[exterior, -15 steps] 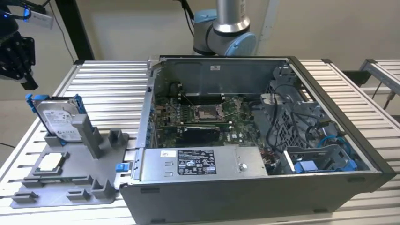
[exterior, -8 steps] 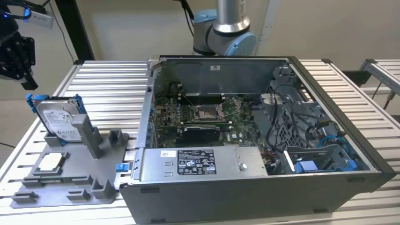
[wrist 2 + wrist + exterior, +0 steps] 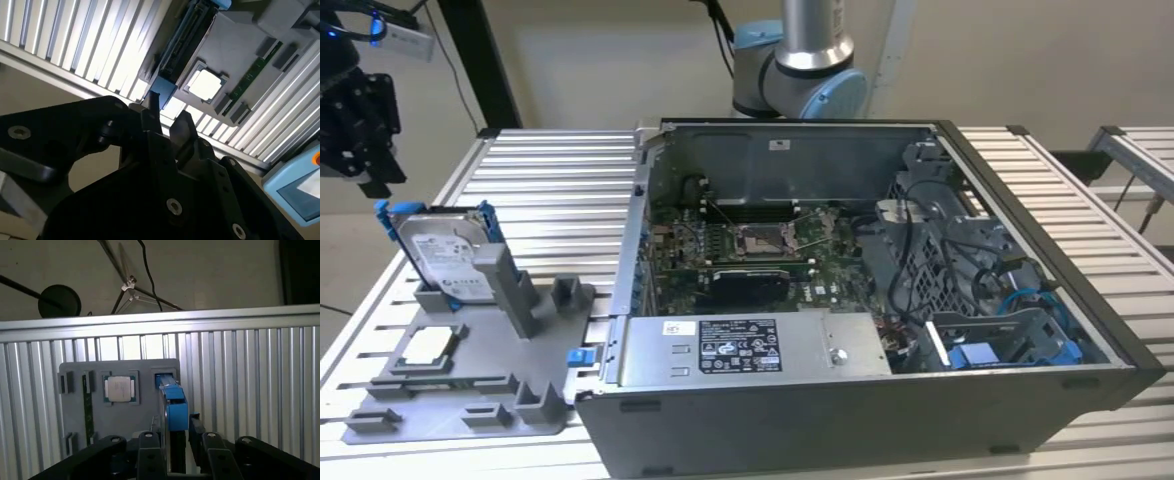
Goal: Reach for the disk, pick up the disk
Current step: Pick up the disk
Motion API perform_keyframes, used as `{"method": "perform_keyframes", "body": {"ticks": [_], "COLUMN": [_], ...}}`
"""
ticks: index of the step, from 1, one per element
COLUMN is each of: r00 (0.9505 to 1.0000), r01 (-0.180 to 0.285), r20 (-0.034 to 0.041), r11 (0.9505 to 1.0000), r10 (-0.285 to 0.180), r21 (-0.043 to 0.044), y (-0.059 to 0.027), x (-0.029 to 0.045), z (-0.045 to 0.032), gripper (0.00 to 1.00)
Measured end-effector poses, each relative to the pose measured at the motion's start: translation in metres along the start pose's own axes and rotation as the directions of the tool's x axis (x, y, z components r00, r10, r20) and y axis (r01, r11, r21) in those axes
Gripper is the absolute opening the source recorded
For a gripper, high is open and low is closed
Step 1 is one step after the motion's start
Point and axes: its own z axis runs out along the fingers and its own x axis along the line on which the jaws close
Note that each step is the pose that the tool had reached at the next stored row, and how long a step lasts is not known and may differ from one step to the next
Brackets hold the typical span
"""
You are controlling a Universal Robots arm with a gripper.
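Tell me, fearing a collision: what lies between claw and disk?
Nothing; in the exterior view the stretch between claw and disk is bare air.

Disk silver-grey, blue bracket — gripper black — table ribbed silver.

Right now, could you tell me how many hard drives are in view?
1: the disk stands upright in the grey fixture, at the exterior view's left; the computer case may hide others.
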Motion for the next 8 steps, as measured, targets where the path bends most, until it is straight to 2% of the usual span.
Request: {"method": "perform_keyframes", "body": {"ticks": [8], "r00": [1.0], "r01": [0.003], "r20": [-0.0001], "r11": [1.0], "r10": [-0.003], "r21": [0.0001], "y": [-0.0001], "x": [-0.0001], "z": [0.0017], "gripper": [1.0]}}
